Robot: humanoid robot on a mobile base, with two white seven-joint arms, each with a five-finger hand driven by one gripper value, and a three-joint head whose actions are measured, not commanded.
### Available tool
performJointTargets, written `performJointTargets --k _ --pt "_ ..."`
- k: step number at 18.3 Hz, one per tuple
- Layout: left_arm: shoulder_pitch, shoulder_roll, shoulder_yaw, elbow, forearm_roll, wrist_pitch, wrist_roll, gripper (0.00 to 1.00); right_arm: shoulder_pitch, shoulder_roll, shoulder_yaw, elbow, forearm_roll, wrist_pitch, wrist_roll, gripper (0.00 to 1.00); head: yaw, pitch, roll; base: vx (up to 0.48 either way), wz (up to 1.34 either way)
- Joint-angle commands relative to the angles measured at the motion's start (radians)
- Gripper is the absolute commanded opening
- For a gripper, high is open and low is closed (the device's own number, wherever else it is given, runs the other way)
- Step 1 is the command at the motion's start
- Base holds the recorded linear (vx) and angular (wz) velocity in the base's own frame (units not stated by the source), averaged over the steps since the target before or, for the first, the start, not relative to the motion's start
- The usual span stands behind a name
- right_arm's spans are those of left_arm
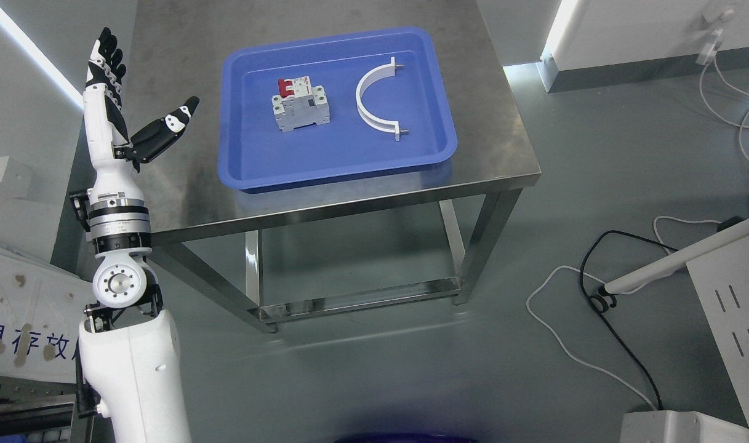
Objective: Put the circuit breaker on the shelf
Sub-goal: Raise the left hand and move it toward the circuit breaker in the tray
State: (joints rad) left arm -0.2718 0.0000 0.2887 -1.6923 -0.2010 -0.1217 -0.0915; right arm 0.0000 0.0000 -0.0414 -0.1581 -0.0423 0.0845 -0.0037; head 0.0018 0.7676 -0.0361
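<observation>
A grey circuit breaker (301,103) with a red switch lies in a blue tray (300,166) on a steel table. My left hand (134,98) is raised at the table's left edge, well left of the tray. Its fingers (106,58) point straight up and the thumb sticks out toward the tray, holding nothing. The left arm rises from the lower left. No right arm shows in the head view. A metal shelf is partly visible at the lower left.
A white curved bracket (377,98) lies in the tray right of the breaker. The steel table (503,141) has open legs and a low frame. Cables (596,295) trail over the floor at right, beside a white cabinet (737,307).
</observation>
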Motion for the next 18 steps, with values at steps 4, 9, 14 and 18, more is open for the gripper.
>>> performJointTargets --k 4,9,14,18 --pt "0.000 0.017 0.030 0.000 0.002 -0.021 -0.033 1.00 0.015 -0.017 0.000 0.000 -0.001 -0.037 0.001 1.00 0.0000 0.000 0.000 0.022 0.00" --pt "-0.020 0.017 -0.103 0.002 0.069 -0.019 -0.077 1.00 0.015 -0.017 0.000 0.000 0.001 -0.037 0.001 1.00 0.0000 0.000 0.000 0.000 0.00" --pt "-0.027 0.017 -0.213 0.005 0.063 0.123 -0.292 0.98 0.015 -0.017 0.000 0.000 -0.001 -0.037 0.001 1.00 0.0000 0.000 0.000 0.000 0.00" --pt "-0.111 0.060 -0.255 0.022 -0.021 0.166 -0.297 0.97 0.015 -0.017 0.000 0.000 0.001 -0.037 0.001 1.00 0.0000 0.000 0.000 0.000 0.00"
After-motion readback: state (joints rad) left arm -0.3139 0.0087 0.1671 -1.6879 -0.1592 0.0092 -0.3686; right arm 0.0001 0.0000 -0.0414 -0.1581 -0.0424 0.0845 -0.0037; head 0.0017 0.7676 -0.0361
